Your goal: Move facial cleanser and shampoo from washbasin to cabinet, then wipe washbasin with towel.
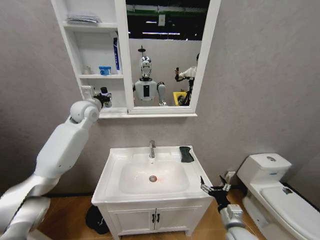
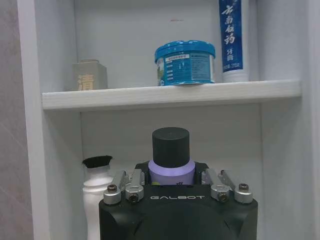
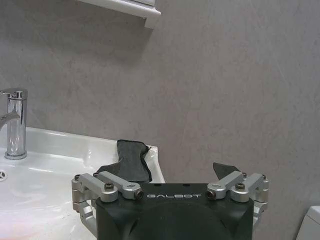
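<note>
Left end effector (image 2: 172, 182) grips lilac bottle (image 2: 171, 170) beside white bottle (image 2: 97, 190).

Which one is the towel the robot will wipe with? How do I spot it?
Find the white washbasin under the mirror. On its back right corner, right of the chrome tap, lies the towel: a small, dark grey-black crumpled cloth, the one dark thing on the white rim.
</note>
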